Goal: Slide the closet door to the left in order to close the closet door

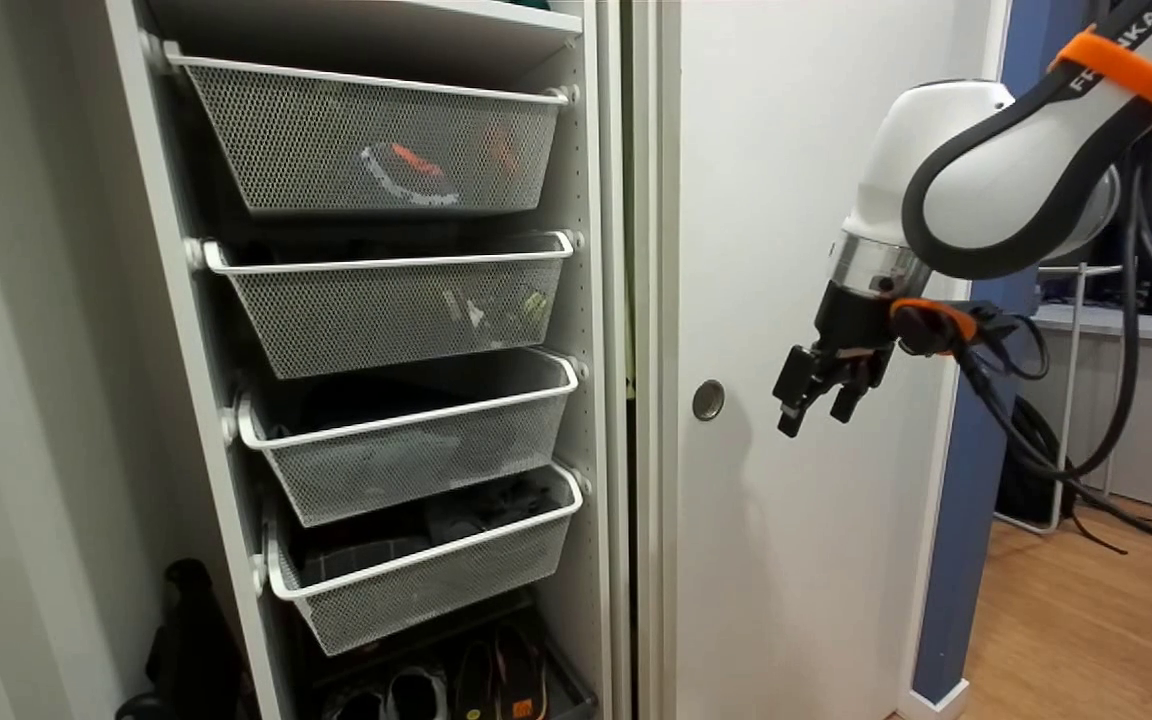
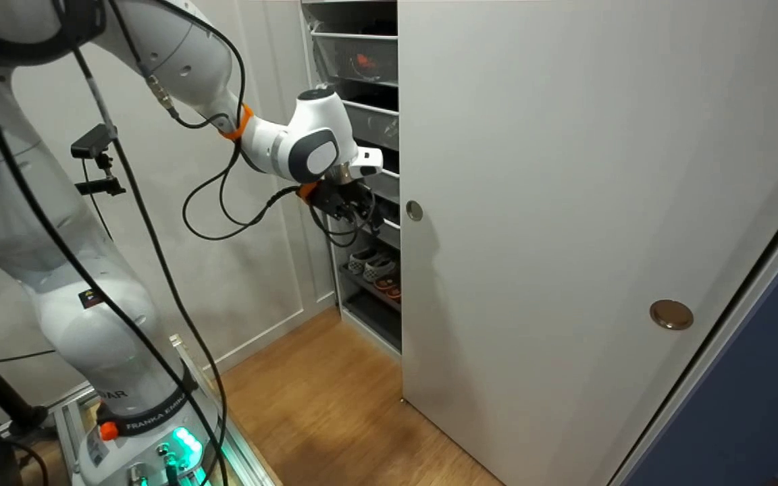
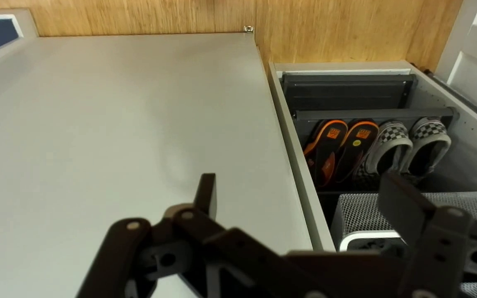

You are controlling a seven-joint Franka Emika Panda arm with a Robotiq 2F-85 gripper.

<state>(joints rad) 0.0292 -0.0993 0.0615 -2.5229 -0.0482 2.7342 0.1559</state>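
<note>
Landmark: drawer unit (image 1: 153, 150). All L to R.

In an exterior view: unit shows 4 mesh drawers (image 1: 306, 120). Closet door (image 1: 816, 560) stands just right of the unit, drawers exposed, round pull (image 1: 708, 400) near its unit-side edge. Gripper (image 1: 816, 412) hangs in front of the door, farther from the unit than that pull, pointing down and toward the unit. Arm (image 1: 996, 195) reaches in from upper right, wrist (image 1: 881, 265) bent down.

In an exterior view: lower links (image 2: 38, 189) lean away from the unit, base (image 2: 152, 439) sits well left of it. Forearm (image 2: 193, 61) runs right and down toward the unit; wrist folds down, gripper seen against the drawers, just left of the door's edge. Door hides part of the unit; 2nd pull (image 2: 671, 315) sits at the end away from the unit.

Wrist view: 1 finger (image 3: 207, 190) shows against the door, 1 finger (image 3: 404, 203) against the unit, wide gap between. Jaws spread. Contact with the door: can't tell.
</note>
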